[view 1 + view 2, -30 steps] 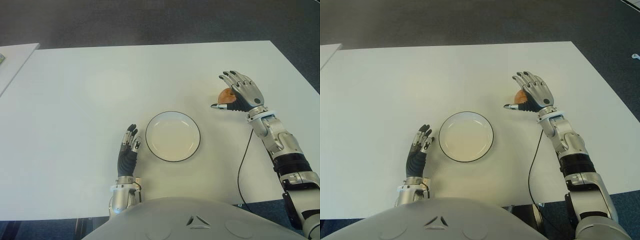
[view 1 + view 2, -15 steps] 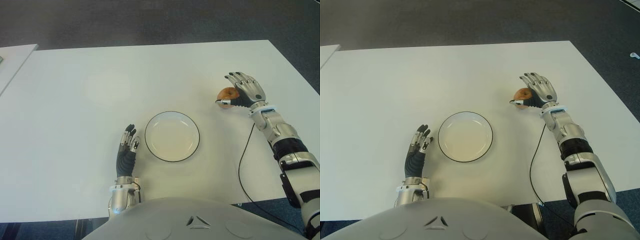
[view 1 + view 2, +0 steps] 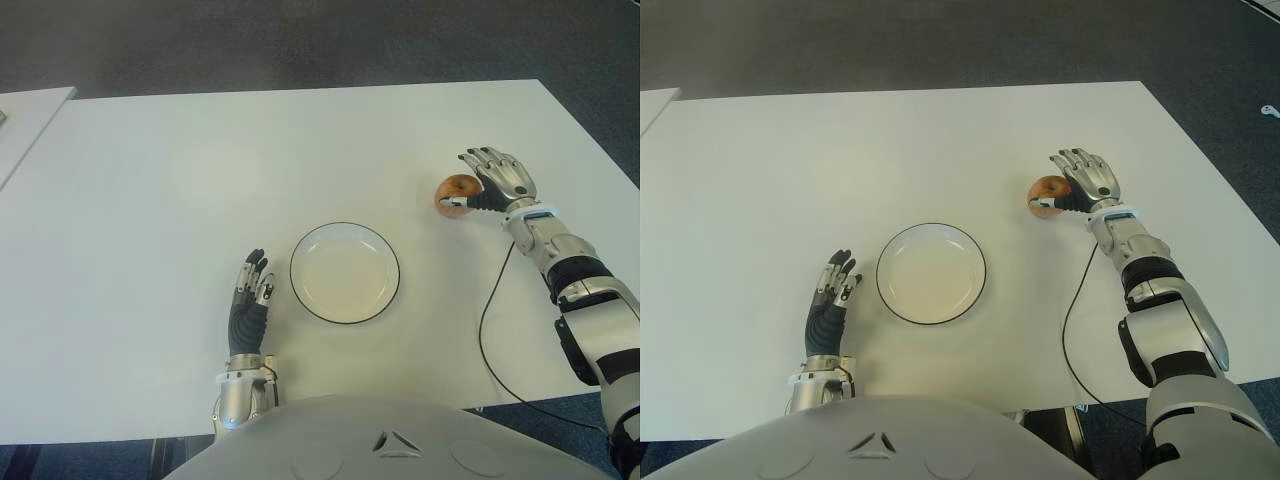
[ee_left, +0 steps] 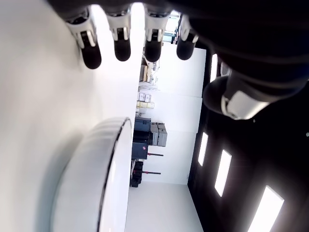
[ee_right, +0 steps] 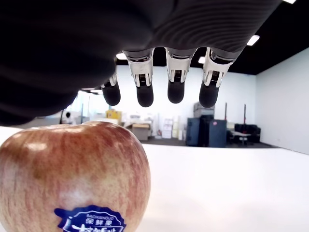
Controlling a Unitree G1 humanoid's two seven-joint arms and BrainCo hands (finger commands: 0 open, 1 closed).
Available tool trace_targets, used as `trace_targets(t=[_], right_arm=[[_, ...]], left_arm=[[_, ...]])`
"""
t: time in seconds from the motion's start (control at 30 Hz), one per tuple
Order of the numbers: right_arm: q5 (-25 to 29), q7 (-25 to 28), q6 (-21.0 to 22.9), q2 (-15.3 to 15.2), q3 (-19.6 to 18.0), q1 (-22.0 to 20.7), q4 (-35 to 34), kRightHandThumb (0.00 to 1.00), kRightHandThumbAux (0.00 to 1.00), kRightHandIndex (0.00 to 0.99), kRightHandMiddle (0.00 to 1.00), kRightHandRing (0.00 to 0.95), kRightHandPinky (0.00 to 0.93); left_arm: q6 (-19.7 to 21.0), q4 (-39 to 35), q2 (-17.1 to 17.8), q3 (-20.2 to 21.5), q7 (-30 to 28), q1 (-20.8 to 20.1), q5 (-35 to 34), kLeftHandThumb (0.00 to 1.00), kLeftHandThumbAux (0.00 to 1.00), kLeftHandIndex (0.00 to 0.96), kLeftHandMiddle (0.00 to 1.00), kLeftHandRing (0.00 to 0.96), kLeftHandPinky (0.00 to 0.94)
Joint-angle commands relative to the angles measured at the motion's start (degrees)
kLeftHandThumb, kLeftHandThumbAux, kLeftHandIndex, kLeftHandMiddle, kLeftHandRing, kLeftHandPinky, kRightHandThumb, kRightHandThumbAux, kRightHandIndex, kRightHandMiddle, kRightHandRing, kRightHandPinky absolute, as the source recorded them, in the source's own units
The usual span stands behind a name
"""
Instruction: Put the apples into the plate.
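- White bench (image 3: 200,170) on dark carpet — we see one plate (image 3: 345,272) near its middle, nothing in it.
- One apple (image 3: 457,191) sits on the bench, well right of the plate.
- Right hand (image 3: 497,180) is at the apple; its thumb reaches over the fruit, the other fingers extended past it, not yet closed on it.
- Left hand (image 3: 250,297) shows just left of the plate, fingers straight, holding nothing.
- Our judgement — early stage: grasp, carry and release all remain.
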Motion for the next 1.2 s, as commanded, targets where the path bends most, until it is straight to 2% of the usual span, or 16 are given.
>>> trace_targets(t=[0.03, 0.57, 1.2], right_arm=[[1.1, -0.1, 0.8, 0.6, 1.5, -1.7, 2.9, 0.261, 0.242, 0.0, 0.0, 0.0, 0.0], [4.3, 1.1, 1.5, 2.3, 3.1, -2.9, 8.4, 0.262, 0.263, 0.0, 0.0, 0.0, 0.0], [6.8, 2.5, -0.4, 4.4, 5.2, -1.7, 9.0, 0.271, 0.265, 0.0, 0.0, 0.0, 0.0]], left_arm=[[0.7, 0.8, -0.3, 0.1, 0.1, 0.5, 0.8, 0.096, 0.45, 0.077, 0.071, 0.064, 0.092], [0.5, 0.4, -0.6, -0.1, -0.6, 0.9, -0.3, 0.093, 0.445, 0.07, 0.065, 0.053, 0.072], [-0.2, 0.3, -0.9, -0.5, -0.6, 0.8, -0.5, 0.12, 0.44, 0.073, 0.07, 0.062, 0.084]])
